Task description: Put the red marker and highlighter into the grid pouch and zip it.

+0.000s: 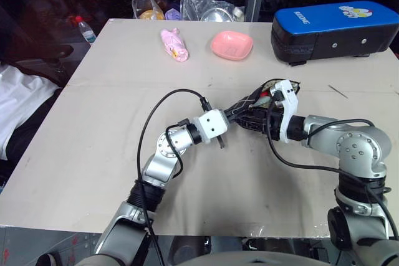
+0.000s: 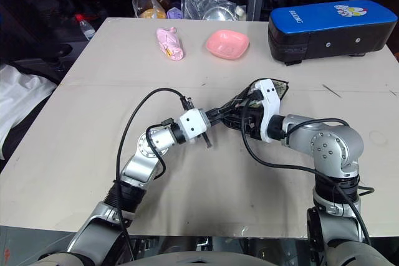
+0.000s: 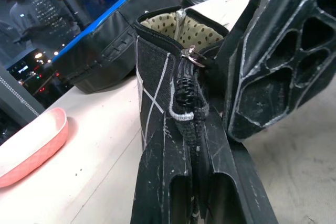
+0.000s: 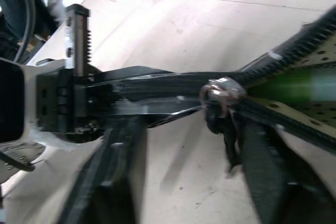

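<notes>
The grid pouch [image 1: 254, 101] lies across the middle of the table, black with white lines. Its dotted lining [image 3: 197, 31] shows at the open mouth. My left gripper [image 1: 235, 114] is shut on the pouch's closed end [image 3: 157, 103], holding that end on edge. The zipper pull [image 4: 221, 95] sits partway along the teeth. My right gripper [image 4: 189, 145] reaches in from the right with its fingers apart on either side of the hanging pull tab. The highlighter [image 4: 300, 84] shows green inside the pouch. The red marker shows in the open mouth.
A big blue-and-black hard case [image 1: 333, 29] stands at the back right. A pink dish [image 1: 231, 45] and a pink packet [image 1: 174, 43] lie toward the back, with plastic bags [image 1: 209, 4] behind them. A small bottle [image 1: 85, 29] stands beyond the table's left corner.
</notes>
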You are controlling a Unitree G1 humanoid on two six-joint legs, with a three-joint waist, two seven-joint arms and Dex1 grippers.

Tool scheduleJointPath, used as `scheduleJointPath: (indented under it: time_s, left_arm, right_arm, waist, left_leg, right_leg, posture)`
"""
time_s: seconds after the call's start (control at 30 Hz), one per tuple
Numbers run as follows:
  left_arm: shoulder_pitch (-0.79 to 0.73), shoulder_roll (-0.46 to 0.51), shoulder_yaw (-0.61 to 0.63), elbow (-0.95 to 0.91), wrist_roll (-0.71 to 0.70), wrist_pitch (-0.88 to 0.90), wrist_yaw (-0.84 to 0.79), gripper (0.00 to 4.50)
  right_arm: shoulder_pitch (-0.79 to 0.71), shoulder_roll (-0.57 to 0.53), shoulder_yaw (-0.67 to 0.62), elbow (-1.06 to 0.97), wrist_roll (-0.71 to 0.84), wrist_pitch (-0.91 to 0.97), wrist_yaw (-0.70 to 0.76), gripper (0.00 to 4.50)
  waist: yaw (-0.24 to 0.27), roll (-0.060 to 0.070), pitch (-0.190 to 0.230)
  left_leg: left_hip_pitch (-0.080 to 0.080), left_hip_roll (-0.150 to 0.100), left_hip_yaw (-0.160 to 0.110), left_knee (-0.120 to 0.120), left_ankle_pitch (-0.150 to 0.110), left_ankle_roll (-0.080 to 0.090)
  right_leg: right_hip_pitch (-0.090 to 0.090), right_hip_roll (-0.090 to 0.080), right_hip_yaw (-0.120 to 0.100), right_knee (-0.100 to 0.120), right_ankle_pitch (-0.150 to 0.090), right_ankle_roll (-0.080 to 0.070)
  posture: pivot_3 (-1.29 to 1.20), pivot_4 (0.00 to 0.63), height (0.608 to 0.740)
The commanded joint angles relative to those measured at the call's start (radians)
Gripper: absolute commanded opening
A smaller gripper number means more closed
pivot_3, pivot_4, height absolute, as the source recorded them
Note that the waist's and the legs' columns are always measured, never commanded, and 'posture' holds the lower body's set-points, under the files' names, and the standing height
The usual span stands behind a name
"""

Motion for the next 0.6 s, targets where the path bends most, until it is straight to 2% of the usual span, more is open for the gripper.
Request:
scheduleJointPath:
  time_s: [0.03, 0.07, 0.1, 0.6]
  left_arm:
    - [-0.002, 0.002, -0.023, -0.020, 0.004, -0.045, -0.009, 0.00]
    - [-0.001, 0.003, -0.023, -0.020, 0.006, -0.047, -0.008, 0.00]
    - [0.000, 0.004, -0.023, -0.019, 0.008, -0.049, -0.007, 0.00]
    - [0.009, 0.018, -0.021, -0.014, 0.012, -0.065, 0.009, 0.00]
  right_arm:
    - [-0.025, -0.013, -0.065, 0.000, -0.008, -0.017, -0.036, 0.66]
    - [-0.026, -0.016, -0.067, 0.002, -0.006, -0.017, -0.037, 0.16]
    - [-0.026, -0.018, -0.068, 0.003, -0.005, -0.017, -0.038, 0.07]
    - [-0.026, 0.000, -0.144, 0.029, 0.017, 0.002, -0.099, 0.07]
  waist:
    - [-0.001, 0.000, 0.000]
    - [-0.001, 0.000, 0.000]
    - [0.000, 0.000, 0.000]
    - [-0.005, 0.000, 0.000]
  left_leg:
    - [0.000, 0.000, 0.000, 0.000, 0.000, 0.000]
    - [0.000, 0.000, 0.000, 0.000, 0.000, 0.000]
    - [0.000, 0.000, 0.000, 0.000, 0.000, 0.000]
    - [0.000, 0.000, 0.000, -0.001, 0.000, 0.000]
  right_leg:
    - [0.000, 0.000, 0.000, 0.000, 0.000, 0.000]
    - [0.000, 0.000, 0.000, 0.000, 0.000, 0.000]
    - [0.000, 0.000, 0.000, 0.000, 0.000, 0.000]
    - [0.000, 0.000, 0.000, 0.000, 0.000, 0.000]
  posture:
    - [0.00, 0.150, 0.740]
    - [0.00, 0.150, 0.740]
    - [0.00, 0.150, 0.740]
    - [0.00, 0.150, 0.740]
